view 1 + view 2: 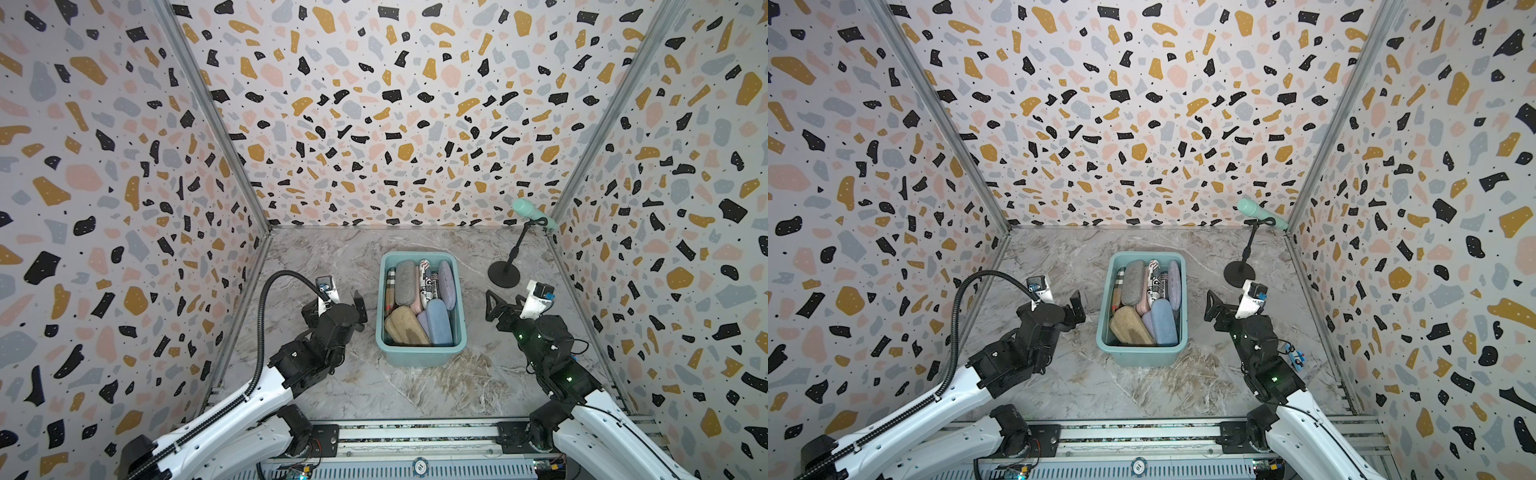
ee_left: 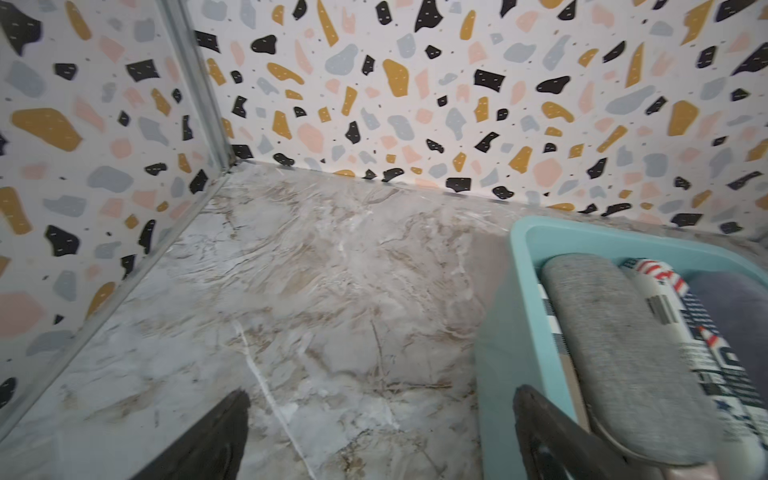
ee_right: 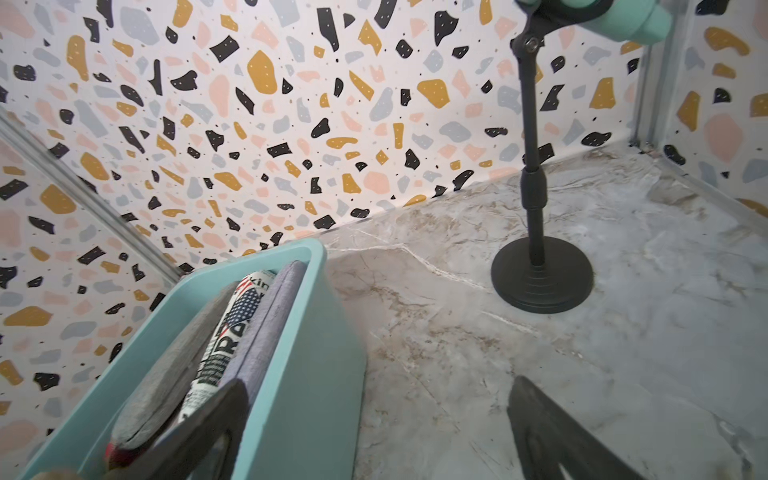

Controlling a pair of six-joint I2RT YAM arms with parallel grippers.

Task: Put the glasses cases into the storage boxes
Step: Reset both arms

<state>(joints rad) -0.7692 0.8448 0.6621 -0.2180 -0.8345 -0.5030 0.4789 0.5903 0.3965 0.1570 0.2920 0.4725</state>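
Glasses cases (image 1: 419, 303) stand packed on edge to fit teal storage box (image 1: 420, 254), mid-counter (image 1: 353, 395). Left pincer (image 1: 336, 311) at 9 o'clock and right pincer (image 1: 509, 309) at 3 o'clock, both released, empty; job apparently done.

— What are the arms made of?
— The left arm (image 1: 232, 415) and the right arm (image 1: 602, 432) each have long glossy white shells, with matt black blocks for joints and wrists.
— Any cables?
— A ribbed black hose (image 1: 261, 332) runs along the left arm's shell and curves to its white camera mount (image 1: 325, 286). The right arm's shell carries a thin black wire, and its white mount has a small blue plug (image 1: 549, 296).
— Lights?
— Tiny green lights (image 1: 570, 379) dot the right arm's black joints.
— And the ends?
— The left gripper (image 2: 382, 390) and the right gripper (image 3: 378, 384) have dull black, flat, tapered fingers. Both arms sit on black plates (image 1: 513, 436) bolted to a silver slotted rail (image 1: 415, 432).
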